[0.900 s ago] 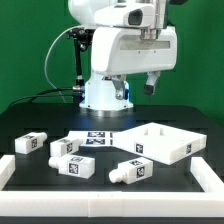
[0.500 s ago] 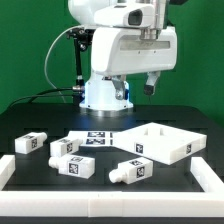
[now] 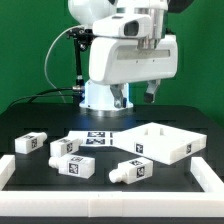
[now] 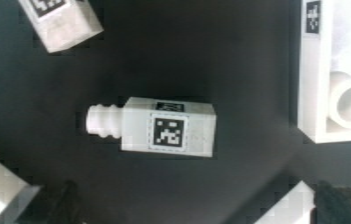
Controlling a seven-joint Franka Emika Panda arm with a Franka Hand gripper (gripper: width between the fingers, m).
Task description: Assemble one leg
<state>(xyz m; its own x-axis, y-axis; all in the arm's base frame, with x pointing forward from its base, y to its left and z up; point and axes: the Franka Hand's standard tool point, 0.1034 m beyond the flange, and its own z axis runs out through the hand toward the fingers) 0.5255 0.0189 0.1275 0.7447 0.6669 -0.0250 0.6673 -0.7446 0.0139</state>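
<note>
A green backdrop stands behind a black bench [image 3: 25, 125] edged by a low white rail [image 3: 210, 178]. The exterior view gives the full count. There are four legs [image 3: 130, 170] lying on the bench, one tray-shaped part [image 3: 165, 150], one marker board [image 3: 95, 137], and one claw [image 3: 138, 98] hanging high above them all, touching nothing.

The wrist view takes in only two legs and one corner of the tray-shaped part [image 4: 332, 70], but shows them closer. The leg [image 4: 168, 126] lies on its side straight below the claw, tag facing up, round peg pointing away from the tray-shaped part. A second leg [image 4: 62, 22] lies farther off. The blurred fingers [image 4: 33, 205] sit wide apart with nothing between them. I cannot tell for sure which of the four legs lies under the claw.
</note>
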